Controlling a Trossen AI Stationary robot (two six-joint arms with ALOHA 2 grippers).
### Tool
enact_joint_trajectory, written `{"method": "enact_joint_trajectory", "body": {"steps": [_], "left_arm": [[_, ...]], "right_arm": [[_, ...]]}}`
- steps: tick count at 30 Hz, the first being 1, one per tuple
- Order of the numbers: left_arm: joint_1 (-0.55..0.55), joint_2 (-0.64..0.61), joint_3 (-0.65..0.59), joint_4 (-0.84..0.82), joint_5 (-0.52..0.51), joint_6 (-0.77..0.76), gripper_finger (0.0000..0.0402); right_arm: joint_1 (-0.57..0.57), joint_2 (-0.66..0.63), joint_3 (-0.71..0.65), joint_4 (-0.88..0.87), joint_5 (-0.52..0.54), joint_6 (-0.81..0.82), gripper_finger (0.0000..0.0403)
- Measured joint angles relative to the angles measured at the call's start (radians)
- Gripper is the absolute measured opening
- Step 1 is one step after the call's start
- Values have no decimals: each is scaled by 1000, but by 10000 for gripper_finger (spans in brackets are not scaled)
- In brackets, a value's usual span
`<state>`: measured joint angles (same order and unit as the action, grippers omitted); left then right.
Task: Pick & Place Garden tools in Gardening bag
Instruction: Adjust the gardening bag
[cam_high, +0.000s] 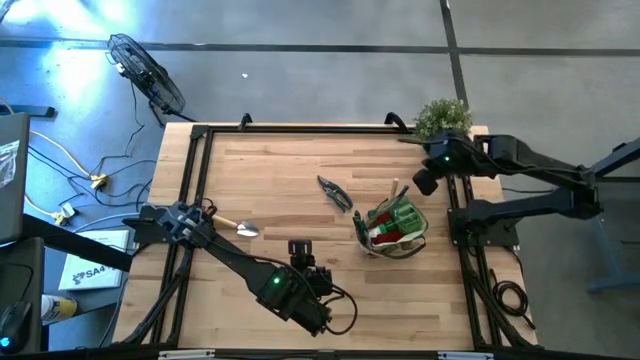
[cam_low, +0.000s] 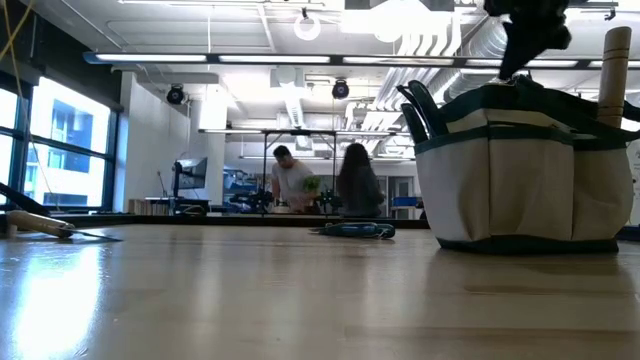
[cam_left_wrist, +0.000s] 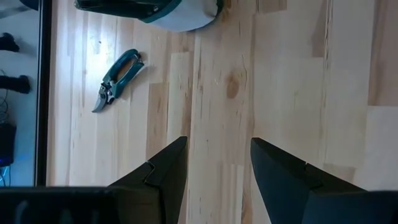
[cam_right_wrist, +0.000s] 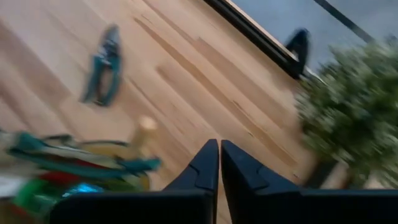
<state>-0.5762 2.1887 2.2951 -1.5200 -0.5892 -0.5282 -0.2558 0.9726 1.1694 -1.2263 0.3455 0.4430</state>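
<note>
The beige gardening bag (cam_high: 392, 228) with dark green trim stands on the table's right half, with green, red and wooden-handled tools sticking out of it. It also shows in the low view (cam_low: 525, 170). Green-handled pruning shears (cam_high: 335, 192) lie flat on the table, left of and beyond the bag. A wooden-handled trowel (cam_high: 240, 226) lies flat at the left. My left gripper (cam_left_wrist: 217, 155) is open and empty near the table's near edge (cam_high: 300, 246), pointing toward the shears (cam_left_wrist: 117, 78). My right gripper (cam_right_wrist: 219, 149) is shut and empty, above the table beyond the bag (cam_high: 425, 183).
A bushy green plant (cam_high: 442, 118) stands at the far right corner, close behind my right gripper. A black frame (cam_high: 320, 127) runs along the table's edges. Bare wood lies between my left gripper and the shears. People stand in the room far behind the table (cam_low: 320, 180).
</note>
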Motion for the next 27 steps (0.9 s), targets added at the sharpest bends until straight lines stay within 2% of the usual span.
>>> {"method": "enact_joint_trajectory", "body": {"steps": [6, 9, 21, 27], "left_arm": [[0, 0, 0, 8, 0, 0, 168], [0, 0, 0, 11, 0, 0, 168], [0, 0, 0, 20, -2, 5, 168], [0, 0, 0, 92, -42, 92, 168]], "right_arm": [[-73, -1, -23, -56, -25, 21, 3], [-113, -3, -59, -48, -94, 1, 3], [-246, -2, -269, 186, -333, -98, 3], [-265, -1, -371, 274, -437, -110, 3]]}}
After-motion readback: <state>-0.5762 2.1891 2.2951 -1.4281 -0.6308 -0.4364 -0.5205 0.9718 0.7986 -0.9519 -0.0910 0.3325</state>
